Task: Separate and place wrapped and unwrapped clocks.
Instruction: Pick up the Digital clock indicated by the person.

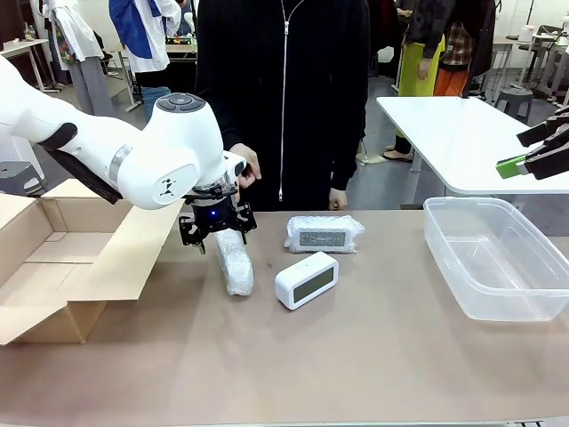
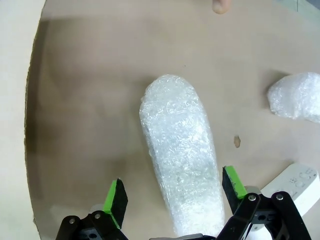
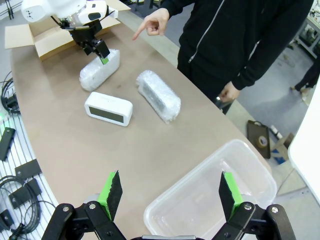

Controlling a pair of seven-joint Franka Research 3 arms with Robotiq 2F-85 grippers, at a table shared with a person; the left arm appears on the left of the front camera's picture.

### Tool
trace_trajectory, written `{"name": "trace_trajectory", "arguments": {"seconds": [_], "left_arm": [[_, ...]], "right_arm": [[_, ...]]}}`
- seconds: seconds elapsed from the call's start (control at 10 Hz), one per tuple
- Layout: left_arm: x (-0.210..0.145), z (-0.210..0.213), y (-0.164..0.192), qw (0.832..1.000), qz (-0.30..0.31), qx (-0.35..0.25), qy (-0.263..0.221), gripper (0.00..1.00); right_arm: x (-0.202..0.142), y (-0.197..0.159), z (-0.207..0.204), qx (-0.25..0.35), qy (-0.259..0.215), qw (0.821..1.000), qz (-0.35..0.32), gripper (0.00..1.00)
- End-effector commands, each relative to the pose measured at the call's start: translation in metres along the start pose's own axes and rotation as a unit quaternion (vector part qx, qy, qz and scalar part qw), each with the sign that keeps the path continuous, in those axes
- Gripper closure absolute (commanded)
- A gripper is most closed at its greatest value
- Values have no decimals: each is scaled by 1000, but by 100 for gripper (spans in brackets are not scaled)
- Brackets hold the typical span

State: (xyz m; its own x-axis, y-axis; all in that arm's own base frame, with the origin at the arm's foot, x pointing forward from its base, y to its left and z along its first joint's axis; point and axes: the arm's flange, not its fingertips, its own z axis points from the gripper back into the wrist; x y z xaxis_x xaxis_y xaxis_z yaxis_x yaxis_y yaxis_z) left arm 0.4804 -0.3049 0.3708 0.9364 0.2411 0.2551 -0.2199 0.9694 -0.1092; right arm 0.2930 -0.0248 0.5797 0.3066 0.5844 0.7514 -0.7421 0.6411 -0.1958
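Front view: right gripper (image 1: 524, 149) cut by the right edge, jaw gap unreadable there. The plastic tub (image 1: 442, 253) runs off the same edge, the cardboard box (image 1: 53, 267) off the left. The left gripper (image 1: 218, 229) covers the far end of one wrapped clock (image 1: 235, 265).

Left wrist view: that clock's near end leaves the bottom edge. The bare white clock (image 2: 295, 187) is clipped at the corner, the second wrapped clock (image 2: 295, 95) clipped at right, and a fingertip (image 2: 221, 5) is cut at top.

Screen digits too small to read.

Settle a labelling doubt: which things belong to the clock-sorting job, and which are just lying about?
Job: wrapped clock nearest the box, second wrapped clock, bare white clock, cardboard box, clear tub.
Lying about: black cables, tape roll on floor.
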Motion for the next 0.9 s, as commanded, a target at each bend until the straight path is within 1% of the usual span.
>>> {"name": "trace_trajectory", "arguments": {"seconds": [0.0,0.4,0.5,0.6,0.8], "left_arm": [[6,-11,-11,1000,22,-3,-4,0],[10,-27,-14,1000,27,2,5,0],[10,-30,-13,999,19,-25,-14,0],[8,-29,-12,999,1,-35,-22,0],[9,-29,-12,999,9,-26,-25,0]], "right_arm": [[0,0,-2,7,-3,1000,-3,0],[0,0,-2,7,-3,1000,-3,0],[0,0,-2,7,-3,1000,-3,0],[0,0,-2,7,-3,1000,-3,0],[0,0,-2,7,-3,1000,-3,0]]}}
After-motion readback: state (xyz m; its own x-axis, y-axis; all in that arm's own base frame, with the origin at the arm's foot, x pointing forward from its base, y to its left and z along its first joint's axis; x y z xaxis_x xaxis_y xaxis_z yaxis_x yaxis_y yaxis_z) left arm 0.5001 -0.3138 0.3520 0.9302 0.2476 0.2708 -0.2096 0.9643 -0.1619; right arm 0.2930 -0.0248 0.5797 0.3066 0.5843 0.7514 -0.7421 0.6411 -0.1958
